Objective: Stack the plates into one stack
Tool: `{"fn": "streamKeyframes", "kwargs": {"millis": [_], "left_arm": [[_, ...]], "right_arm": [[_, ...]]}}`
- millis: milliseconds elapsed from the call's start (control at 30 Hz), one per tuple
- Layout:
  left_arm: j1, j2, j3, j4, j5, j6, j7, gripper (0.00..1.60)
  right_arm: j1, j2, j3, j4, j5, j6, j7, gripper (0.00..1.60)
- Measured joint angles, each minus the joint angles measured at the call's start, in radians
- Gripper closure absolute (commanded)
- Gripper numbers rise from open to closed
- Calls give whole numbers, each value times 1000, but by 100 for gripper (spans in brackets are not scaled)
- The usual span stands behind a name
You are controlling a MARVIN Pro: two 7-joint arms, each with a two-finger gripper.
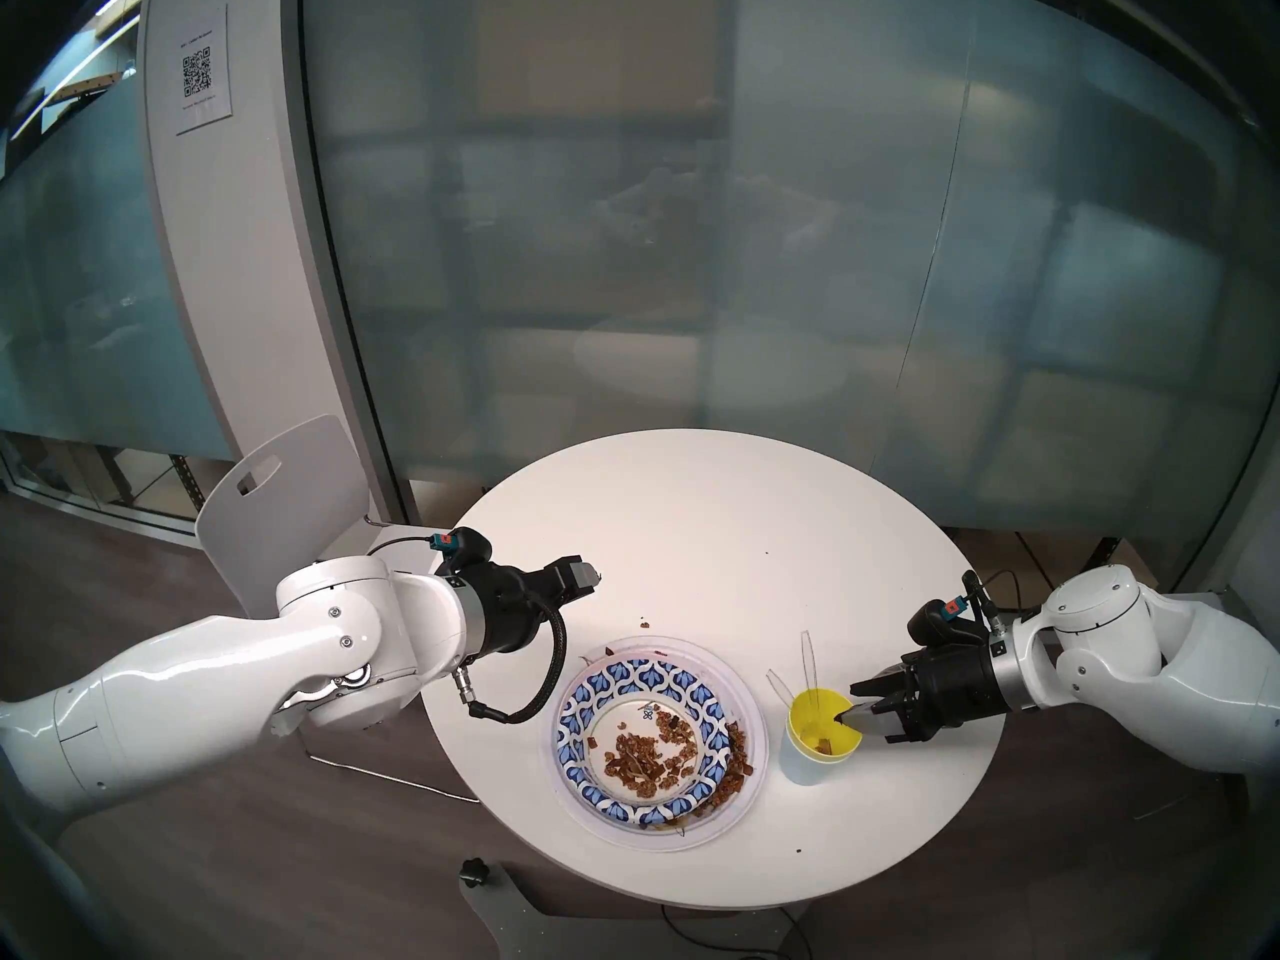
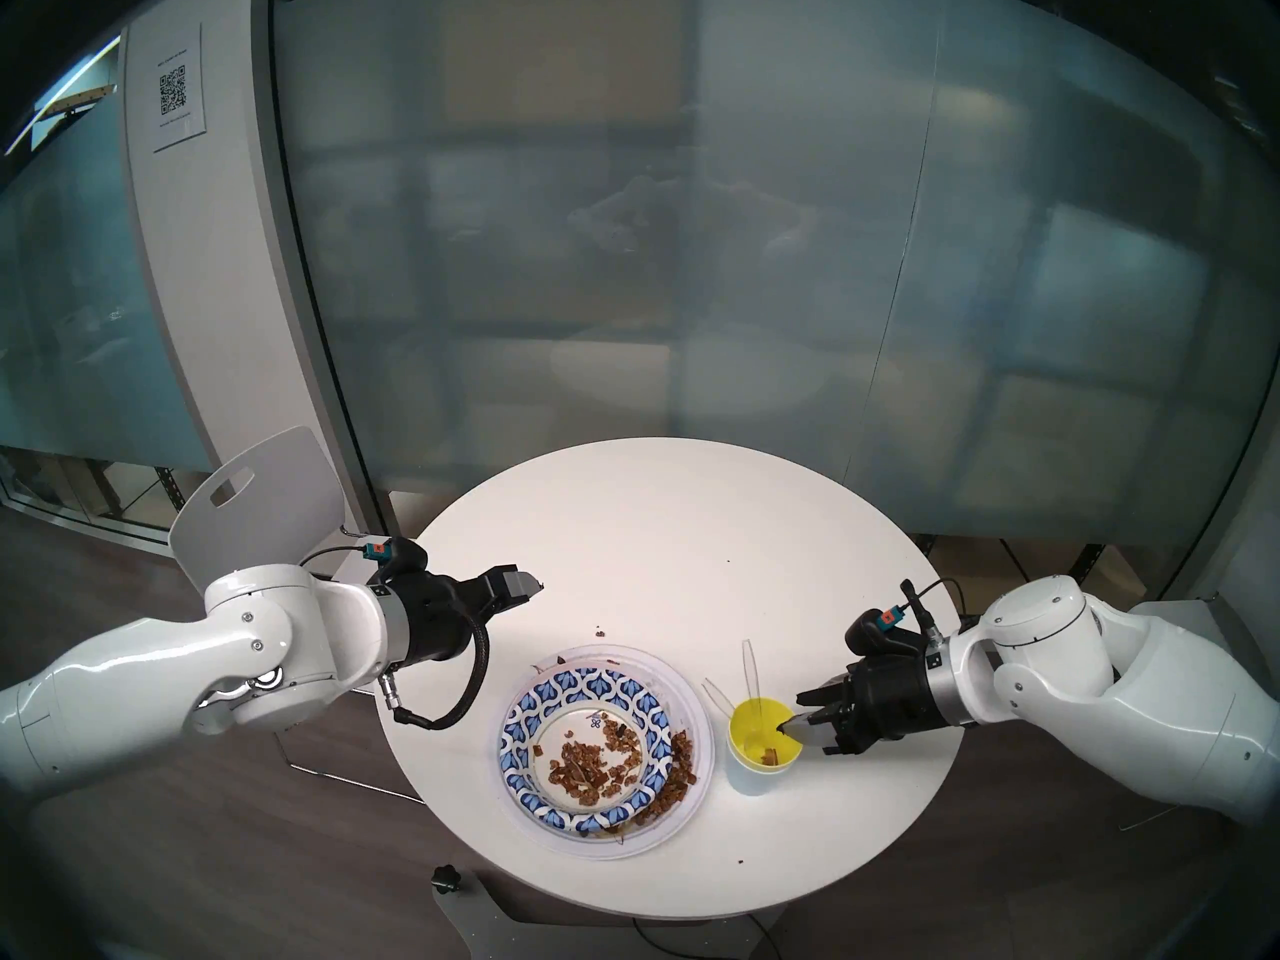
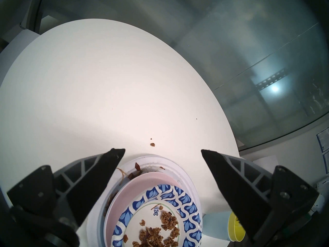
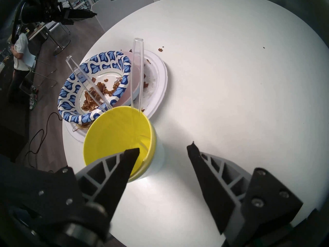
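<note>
Now the round white table point(image 1: 692, 522) is carrying everything, and both arms are reaching in over its near half. Well apart from the left gripper point(image 1: 589, 577), toward the right gripper point(image 1: 855, 719), the stack point(image 1: 654, 733) is sitting on the tabletop. Its base, the large white ridged-rim plate point(image 1: 751, 716), is showing all round as the widest ring. Nested in it, the pale pink plate point(image 3: 142, 180) is peeking out on the side nearest the left gripper. On top, the paper plate with the blue-white leaf-pattern rim point(image 1: 589, 702) is lying off-centre in the pile and holding brown crumbly food scraps point(image 1: 647, 764), with more scraps spilling onto the white plate beside it. A light blue plate cannot be made out in the pile.

Just beside the stack, right at the right gripper, a yellow cup point(image 1: 824, 733) is standing inside a light blue cup point(image 3: 215, 223), with two clear plastic utensil handles point(image 4: 137, 72) leaning out of it away from that gripper. The right gripper's jaws are standing spread, one finger point(image 4: 124, 162) hanging over the yellow rim and the other outside the cups, clamping nothing. The left gripper is hovering above bare tabletop with jaws spread wide, gripping nothing. A loose crumb point(image 3: 152, 144) is lying just ahead of its fingertips.
</note>
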Motion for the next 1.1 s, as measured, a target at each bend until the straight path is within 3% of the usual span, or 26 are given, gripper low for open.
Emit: {"fn": "streamKeyframes", "kwargs": {"millis": [200,500,733,833,867,1000,1033,1100], "left_arm": [[0,10,0,3,-7,-6,-3,0],[1,22,0,4,-15,-13,-10,0],[2,34,0,4,-22,-19,-18,0],[2,38,0,4,-24,-21,-21,0],[2,39,0,4,-24,-22,-22,0],[2,42,2,4,-25,-24,-27,0],[2,42,2,4,-25,-24,-28,0],[2,42,4,4,-24,-25,-30,0]], "right_arm": [[63,-45,-31,21,-56,43,34,58],[148,-114,-71,33,-143,99,83,53],[214,-166,-120,52,-216,145,139,59],[242,-180,-145,68,-242,161,167,72],[249,-183,-151,71,-248,165,174,85],[286,-191,-180,88,-275,180,207,105],[290,-192,-183,90,-278,181,210,118],[302,-195,-190,95,-288,183,222,122]]}}
